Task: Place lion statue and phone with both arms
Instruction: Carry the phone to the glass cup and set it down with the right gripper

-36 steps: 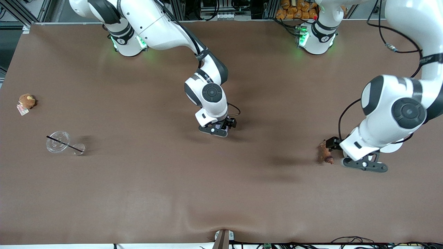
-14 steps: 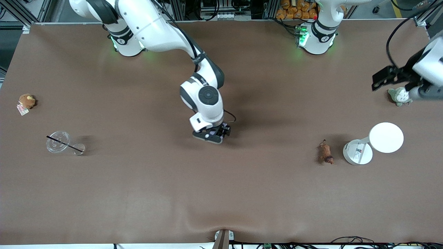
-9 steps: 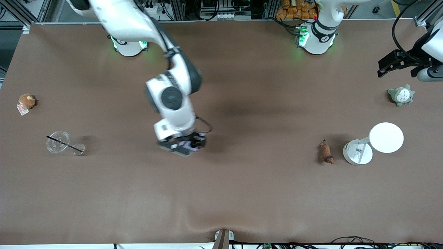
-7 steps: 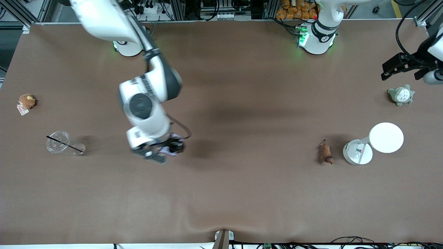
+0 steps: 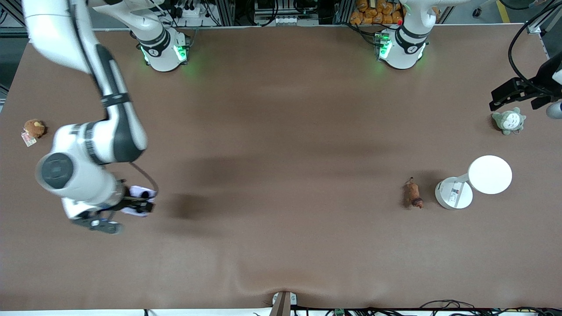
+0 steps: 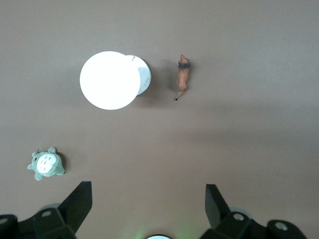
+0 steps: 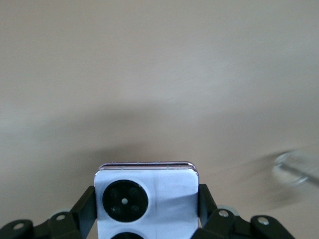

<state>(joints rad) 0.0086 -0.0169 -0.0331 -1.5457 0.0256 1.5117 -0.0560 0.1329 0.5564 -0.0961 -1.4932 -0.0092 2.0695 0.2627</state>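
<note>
My right gripper (image 5: 139, 204) is shut on the pale lavender phone (image 5: 140, 192) and holds it above the table toward the right arm's end. In the right wrist view the phone (image 7: 146, 194) sits between the fingers (image 7: 205, 200), its black camera circles showing. The reddish-brown lion statue (image 5: 412, 195) lies on the table toward the left arm's end, beside a white stand; it also shows in the left wrist view (image 6: 183, 79). My left gripper (image 5: 511, 93) is open and empty, high over the table's edge by a grey-green plush; its fingers (image 6: 79, 201) are spread wide.
A white stand with a round disc (image 5: 489, 174) stands beside the lion. The grey-green plush (image 5: 508, 121) lies farther from the camera. A round brown plush with a tag (image 5: 33, 128) lies at the right arm's end. A blurred clear object (image 7: 294, 168) lies by the phone.
My right arm has swung from the table's middle toward its own end, carrying the phone. My left gripper has let go of the lion, risen and drawn back near the grey-green plush.
</note>
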